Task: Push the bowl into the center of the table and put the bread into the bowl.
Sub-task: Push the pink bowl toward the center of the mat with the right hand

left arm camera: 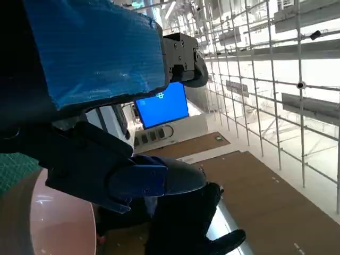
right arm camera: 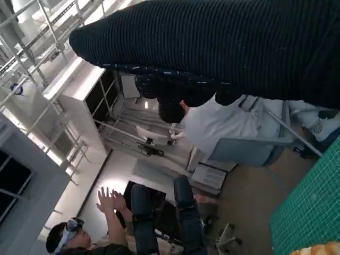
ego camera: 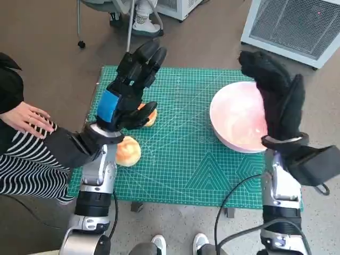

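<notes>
The pink bowl [ego camera: 237, 118] sits at the right side of the green mat [ego camera: 186, 159]. My gloved right hand [ego camera: 277, 95] is stretched out over the bowl's right rim, fingers straight, holding nothing. One bread roll [ego camera: 128, 151] lies at the mat's left edge by my left forearm. A second roll [ego camera: 151, 117] peeks out from under my left hand [ego camera: 130, 87], which hovers above it with its fingers extended and nothing in them. In the left wrist view the bowl [left arm camera: 53, 228] and the glove [left arm camera: 191, 228] show beyond my black fingers [left arm camera: 133, 178]. The right wrist view shows a roll [right arm camera: 319, 249] on the mat [right arm camera: 313, 207].
A person in striped legwear sits at the left, a hand [ego camera: 26, 118] close to the table's edge. Shoes [ego camera: 159, 243] show below the front edge. A white grilled unit [ego camera: 295, 26] stands on the floor at the back right. Another person [right arm camera: 74, 239] with raised hands appears in the right wrist view.
</notes>
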You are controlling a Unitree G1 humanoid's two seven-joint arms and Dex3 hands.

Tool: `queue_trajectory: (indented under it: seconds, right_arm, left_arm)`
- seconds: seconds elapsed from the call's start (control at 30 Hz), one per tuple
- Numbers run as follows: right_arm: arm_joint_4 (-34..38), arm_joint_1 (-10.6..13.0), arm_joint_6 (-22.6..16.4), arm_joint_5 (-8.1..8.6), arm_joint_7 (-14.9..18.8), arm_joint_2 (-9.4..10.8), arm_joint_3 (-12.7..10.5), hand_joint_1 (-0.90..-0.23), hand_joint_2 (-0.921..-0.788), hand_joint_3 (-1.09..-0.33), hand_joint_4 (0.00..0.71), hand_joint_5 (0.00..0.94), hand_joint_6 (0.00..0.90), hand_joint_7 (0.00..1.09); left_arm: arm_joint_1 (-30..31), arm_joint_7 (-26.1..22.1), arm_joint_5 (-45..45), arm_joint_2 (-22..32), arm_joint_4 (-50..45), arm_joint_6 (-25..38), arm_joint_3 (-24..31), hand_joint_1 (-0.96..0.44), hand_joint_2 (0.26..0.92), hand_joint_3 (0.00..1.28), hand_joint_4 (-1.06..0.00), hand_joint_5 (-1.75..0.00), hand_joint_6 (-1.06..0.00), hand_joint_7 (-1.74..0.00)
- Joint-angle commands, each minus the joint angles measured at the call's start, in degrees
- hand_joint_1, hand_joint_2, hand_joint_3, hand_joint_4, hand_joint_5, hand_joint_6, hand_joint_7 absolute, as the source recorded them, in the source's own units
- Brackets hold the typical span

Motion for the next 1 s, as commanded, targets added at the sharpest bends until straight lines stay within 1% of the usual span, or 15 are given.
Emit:
queue_trajectory:
  seconds: [0.03, 0.07, 0.13, 0.17, 0.23, 0.3, 0.43, 0.53, 0.63, 0.73, 0.8, 0.87, 1.0]
  right_arm:
    - [4.98, 1.31, -2.86, -2.41, -3.79, -3.48, -4.11, -0.790, -0.921, -0.767, 0.173, 0.000, 0.057, 0.49]
    - [6.73, 1.06, -3.72, -3.85, -6.03, -4.19, -5.13, -0.788, -0.921, -0.779, 0.168, 0.000, 0.053, 0.48]
    - [9.60, 0.52, -5.01, -5.71, -9.21, -5.09, -6.42, -0.780, -0.921, -0.806, 0.161, 0.000, 0.046, 0.48]
    - [10.79, 0.27, -5.54, -6.35, -10.42, -5.42, -6.84, -0.774, -0.921, -0.823, 0.158, 0.000, 0.040, 0.48]
    - [13.53, -0.28, -6.55, -7.37, -12.72, -6.17, -7.65, -0.766, -0.921, -0.843, 0.154, 0.000, 0.024, 0.50]
    - [17.32, -1.00, -7.40, -7.43, -14.47, -7.16, -8.74, -0.761, -0.921, -0.856, 0.150, 0.000, 0.012, 0.52]
    - [24.10, -2.40, -9.07, -6.62, -16.05, -8.70, -10.33, -0.754, -0.921, -0.871, 0.140, 0.000, 0.002, 0.53]
    - [29.78, -3.67, -9.71, -5.09, -15.89, -9.78, -11.71, -0.737, -0.921, -0.879, 0.124, 0.000, 0.000, 0.52]
    - [34.24, -4.81, -9.94, -3.45, -14.93, -10.35, -12.96, -0.714, -0.921, -0.895, 0.102, 0.000, -0.001, 0.50]
    - [39.01, -6.15, -8.90, -1.31, -13.59, -10.83, -14.33, -0.699, -0.921, -0.909, 0.078, 0.000, -0.001, 0.48]
    - [41.65, -6.83, -8.17, -0.35, -12.81, -11.09, -15.01, -0.693, -0.921, -0.913, 0.068, 0.000, -0.001, 0.47]
    - [44.14, -7.49, -7.32, 0.33, -12.24, -11.36, -15.43, -0.686, -0.921, -0.919, 0.058, 0.000, -0.001, 0.46]
    - [47.86, -8.64, -5.38, 1.17, -11.71, -11.48, -15.92, -0.684, -0.921, -0.925, 0.056, 0.002, -0.001, 0.44]
  left_arm:
    - [0.49, 0.25, -0.44, 0.03, -0.46, 0.05, 0.49, -0.73, 0.921, 0.38, -0.15, -0.01, 0.00, -0.57]
    - [0.49, 0.33, -0.43, -0.02, -0.34, -0.04, 0.58, -0.73, 0.921, 0.38, -0.16, -0.02, 0.00, -0.58]
    - [0.49, 0.44, -0.40, -0.12, -0.15, -0.16, 0.69, -0.73, 0.921, 0.37, -0.16, -0.02, 0.00, -0.59]
    - [0.48, 0.47, -0.39, -0.16, -0.06, -0.20, 0.73, -0.73, 0.921, 0.37, -0.16, -0.02, 0.00, -0.60]
    - [0.41, 0.56, -0.33, -0.25, 0.21, -0.32, 0.83, -0.73, 0.921, 0.37, -0.16, -0.02, 0.00, -0.60]
    - [0.43, 0.70, -0.26, -0.33, 0.27, -0.31, 0.88, -0.73, 0.921, 0.36, -0.17, -0.02, 0.00, -0.61]
    - [0.43, 0.75, -0.15, -0.36, 0.44, -0.53, 1.01, -0.73, 0.921, 0.36, -0.17, -0.02, 0.00, -0.61]
    - [0.38, 0.83, -0.24, -0.40, 0.43, -0.41, 1.13, -0.73, 0.921, 0.36, -0.17, -0.02, 0.00, -0.61]
    - [0.35, 0.93, -0.18, -0.33, 0.40, -0.35, 1.22, -0.73, 0.921, 0.36, -0.17, -0.02, 0.00, -0.61]
    - [0.22, 1.11, 0.10, -0.21, 0.61, -0.59, 1.33, -0.73, 0.921, 0.36, -0.18, -0.02, 0.00, -0.62]
    - [0.20, 1.18, 0.21, -0.12, 0.68, -0.72, 1.36, -0.73, 0.921, 0.36, -0.18, -0.02, 0.00, -0.62]
    - [0.23, 1.25, 0.31, -0.04, 0.66, -0.80, 1.37, -0.74, 0.921, 0.36, -0.18, -0.03, 0.00, -0.63]
    - [0.33, 1.41, 0.73, 0.15, 0.47, -1.16, 1.33, -0.74, 0.921, 0.36, -0.18, -0.03, 0.00, -0.63]
